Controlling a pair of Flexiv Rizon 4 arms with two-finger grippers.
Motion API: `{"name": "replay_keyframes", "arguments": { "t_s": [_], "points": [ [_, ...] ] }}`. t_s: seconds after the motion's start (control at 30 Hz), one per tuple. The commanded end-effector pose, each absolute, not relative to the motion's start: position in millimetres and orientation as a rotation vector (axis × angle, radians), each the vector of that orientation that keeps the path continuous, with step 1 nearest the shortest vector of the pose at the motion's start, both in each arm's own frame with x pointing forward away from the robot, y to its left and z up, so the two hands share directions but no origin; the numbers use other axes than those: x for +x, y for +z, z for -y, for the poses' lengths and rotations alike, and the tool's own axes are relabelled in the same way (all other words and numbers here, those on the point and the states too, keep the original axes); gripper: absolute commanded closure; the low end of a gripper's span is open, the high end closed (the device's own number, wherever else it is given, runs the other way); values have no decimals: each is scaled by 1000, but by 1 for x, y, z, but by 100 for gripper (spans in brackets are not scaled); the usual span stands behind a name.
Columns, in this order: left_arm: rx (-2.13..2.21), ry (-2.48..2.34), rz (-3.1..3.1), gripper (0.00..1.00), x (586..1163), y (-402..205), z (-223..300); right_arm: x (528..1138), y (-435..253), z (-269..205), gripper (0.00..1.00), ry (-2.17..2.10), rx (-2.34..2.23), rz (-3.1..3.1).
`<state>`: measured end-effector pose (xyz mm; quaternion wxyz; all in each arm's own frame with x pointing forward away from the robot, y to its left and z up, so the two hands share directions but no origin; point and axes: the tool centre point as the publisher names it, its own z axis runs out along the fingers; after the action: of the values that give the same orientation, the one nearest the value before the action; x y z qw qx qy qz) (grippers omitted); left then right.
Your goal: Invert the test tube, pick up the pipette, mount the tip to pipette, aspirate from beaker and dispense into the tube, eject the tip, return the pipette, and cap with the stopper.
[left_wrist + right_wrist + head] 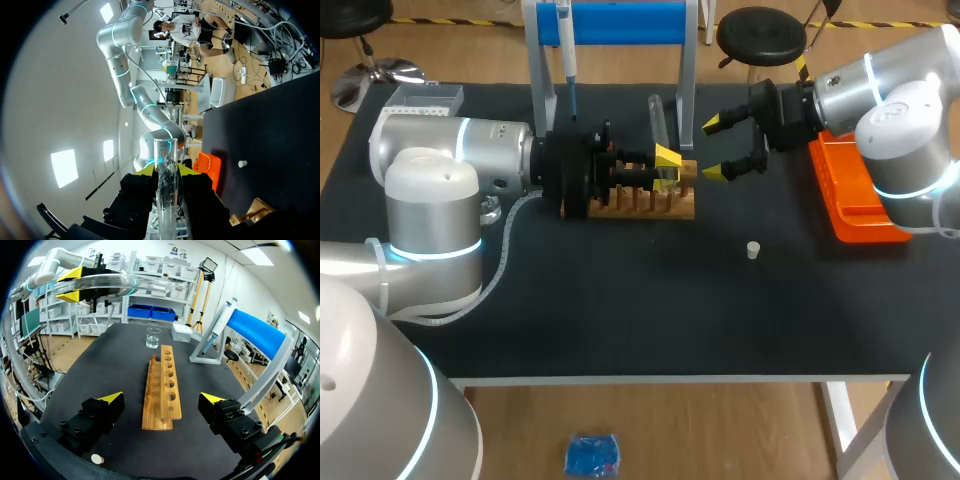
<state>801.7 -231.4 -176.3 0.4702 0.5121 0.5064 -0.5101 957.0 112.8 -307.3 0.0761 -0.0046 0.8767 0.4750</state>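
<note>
Above rack [642,207] | left gripper [667,166] clamps test tube [658,120] | right gripper [721,148] spread wide | stopper [753,250] nearby

No writing, number or sign can be read on anything on the desk [620,300]. Any print on the pipette [566,45] or on the orange tray [845,200] is too small to make out.

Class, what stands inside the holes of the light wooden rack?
The right wrist view shows no tube in any hole of the light wooden rack; the holes' depths are hidden.
</note>
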Motion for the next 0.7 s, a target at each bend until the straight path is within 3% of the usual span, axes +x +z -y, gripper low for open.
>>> {"name": "replay_keyframes", "arguments": {
  "t_s": [0.03, 0.7],
  "points": [
    [1258, -1251, -1237, 100, 803, -177, 231, 959, -312, -116, 0, 1432, 1, -2619],
    [1258, -1251, -1237, 100, 803, -177, 231, 960, -310, -119, 0, 1448, 22, -2621]
  ]
}}
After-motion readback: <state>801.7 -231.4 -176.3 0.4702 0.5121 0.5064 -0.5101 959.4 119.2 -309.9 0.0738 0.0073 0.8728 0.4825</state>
